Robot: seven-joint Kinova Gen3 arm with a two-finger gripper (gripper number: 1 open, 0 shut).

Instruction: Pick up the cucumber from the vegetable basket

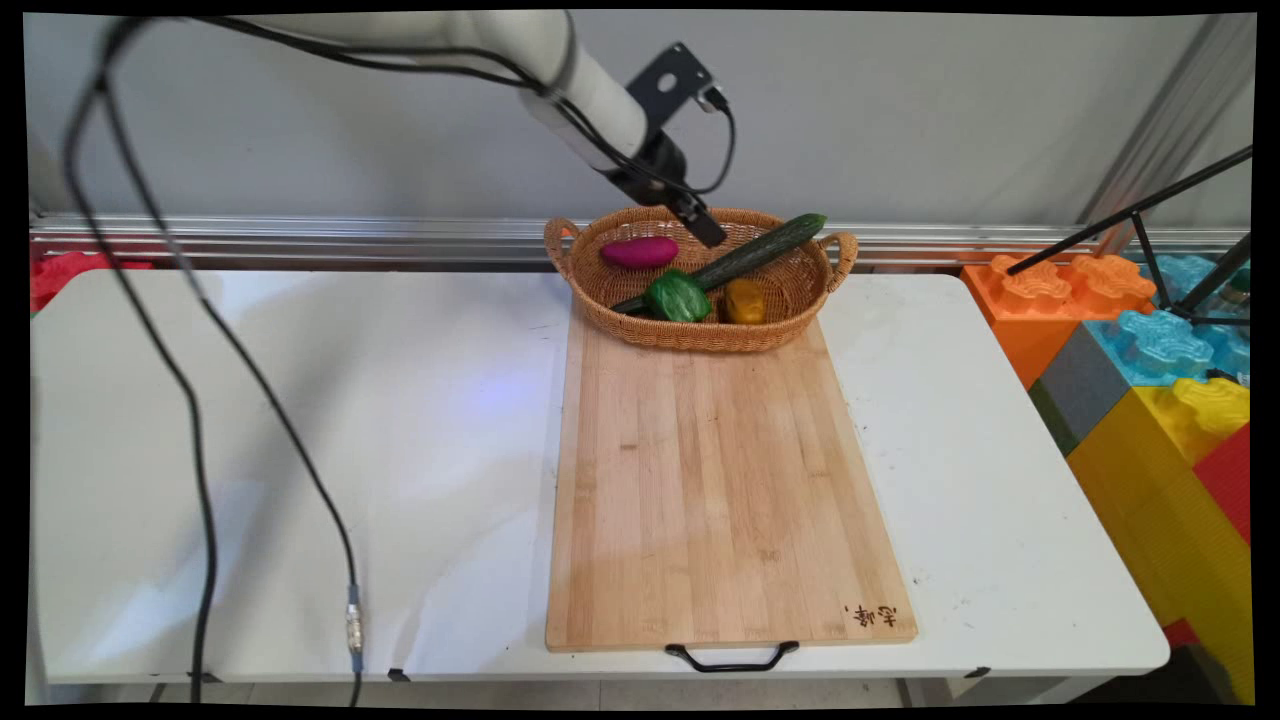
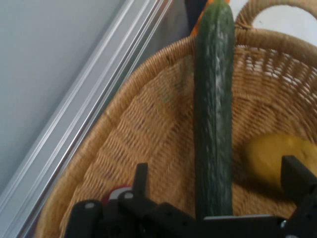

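Note:
A wicker basket [image 1: 700, 340] stands at the table's far side and holds a long cucumber [image 1: 760, 250], a purple eggplant [image 1: 638, 252], a green pepper [image 1: 678, 296] and a yellow pepper [image 1: 744, 300]. The cucumber lies slanted, its upper end resting over the basket's right rim. My gripper [image 1: 706, 232] hangs tilted over the basket's back, just above the cucumber's middle. In the hand view the gripper [image 2: 218, 178] is open, one finger on each side of the cucumber [image 2: 214, 99], which runs between them without touching either. The yellow pepper [image 2: 272, 158] sits by the right finger [image 2: 297, 173].
A bare wooden cutting board [image 1: 715, 480] with a black handle lies in front of the basket. Large coloured foam blocks [image 1: 1150, 400] and a black tripod [image 1: 1150, 215] stand off the table's right end. Black cables [image 1: 200, 440] hang over the table's left part. An aluminium rail [image 1: 300, 240] runs behind.

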